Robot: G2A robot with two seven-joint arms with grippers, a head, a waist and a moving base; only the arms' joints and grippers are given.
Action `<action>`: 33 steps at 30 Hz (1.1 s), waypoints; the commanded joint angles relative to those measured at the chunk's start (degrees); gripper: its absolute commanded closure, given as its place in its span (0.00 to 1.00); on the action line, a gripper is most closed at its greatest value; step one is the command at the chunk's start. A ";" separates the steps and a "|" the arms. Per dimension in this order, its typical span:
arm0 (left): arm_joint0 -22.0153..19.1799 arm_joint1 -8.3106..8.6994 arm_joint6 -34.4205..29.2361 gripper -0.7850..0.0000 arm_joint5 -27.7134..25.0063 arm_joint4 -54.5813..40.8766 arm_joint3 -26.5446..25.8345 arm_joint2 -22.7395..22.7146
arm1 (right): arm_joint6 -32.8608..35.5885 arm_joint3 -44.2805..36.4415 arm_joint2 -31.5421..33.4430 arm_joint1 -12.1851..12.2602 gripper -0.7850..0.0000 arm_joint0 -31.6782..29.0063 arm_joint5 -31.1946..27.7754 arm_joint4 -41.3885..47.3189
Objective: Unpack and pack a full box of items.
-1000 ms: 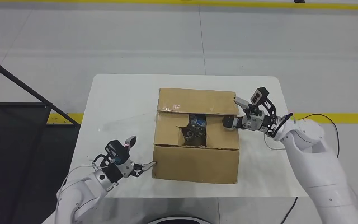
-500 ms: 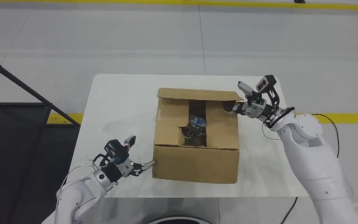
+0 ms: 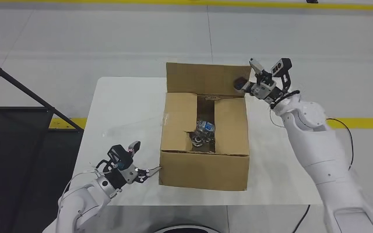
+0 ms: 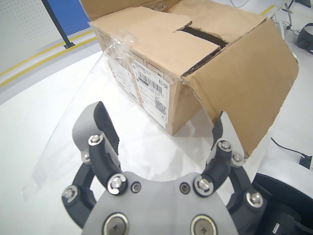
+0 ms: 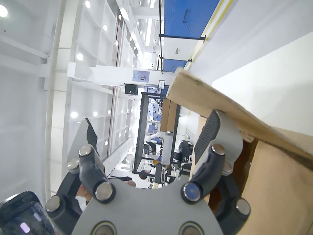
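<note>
Brown cardboard box (image 3: 204, 157) on white table (image 3: 116, 105), rear flap (image 3: 207, 78) raised; right gripper (image 3: 246, 78) fingers spread, one touching flap; left gripper (image 3: 147, 157) spread, empty.

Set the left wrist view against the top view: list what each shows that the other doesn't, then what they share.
Left wrist view: the printed label on a side wall of the cardboard box. Top view: items inside it, seen through the gap between the inner flaps, and the open right pincer at the raised far flap. Both: the box, that raised flap, the open left pincer, the white table.
</note>
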 commanded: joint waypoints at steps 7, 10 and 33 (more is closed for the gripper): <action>-0.05 0.16 -0.19 0.00 0.03 -0.45 0.17 -0.04 | -5.32 11.54 -6.87 -3.94 0.00 7.16 -0.86 -4.47; -0.02 0.23 -0.12 0.00 -0.18 -0.54 0.17 -0.03 | -6.38 15.34 -8.61 -5.23 0.00 9.08 -1.17 -5.88; 2.65 0.29 7.79 0.00 3.53 -7.24 -0.83 -3.12 | 6.46 16.94 -4.49 -6.44 0.00 8.56 -8.10 -3.83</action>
